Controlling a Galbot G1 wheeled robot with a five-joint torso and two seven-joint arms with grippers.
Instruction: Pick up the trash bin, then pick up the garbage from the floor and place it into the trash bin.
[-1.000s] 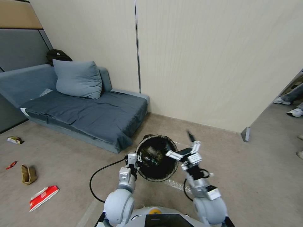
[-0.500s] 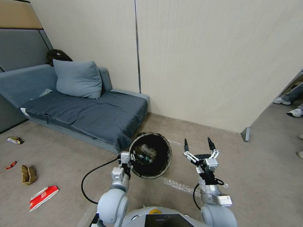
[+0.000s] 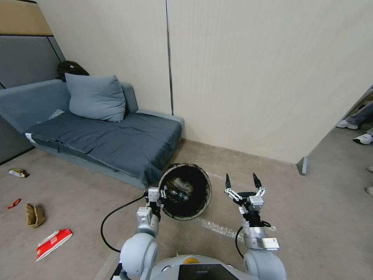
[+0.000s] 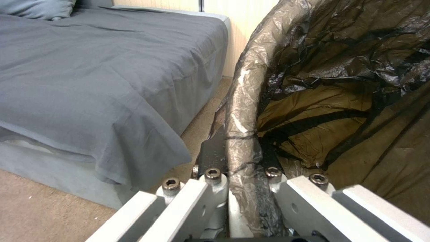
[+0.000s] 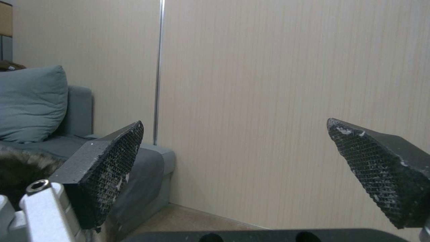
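The trash bin, lined with a black bag, hangs tilted above the floor with its mouth towards me. My left gripper is shut on its near left rim; up close the left gripper pinches the bag-covered rim. A bottle lies inside. My right gripper stands open and empty just right of the bin, its fingers spread wide before the wall. Garbage lies on the floor far left: a yellow wrapper, a red scrap, a tan paper bag and a red-and-white carton.
A grey sofa with a cushion stands against the wall left of the bin. A black cable loops from my left arm. A clear strip lies on the floor. Shoes show at the right edge.
My right gripper has come out of the bin's mouth, swung right, then sunk slightly. The bin has shifted a little left in my left gripper.
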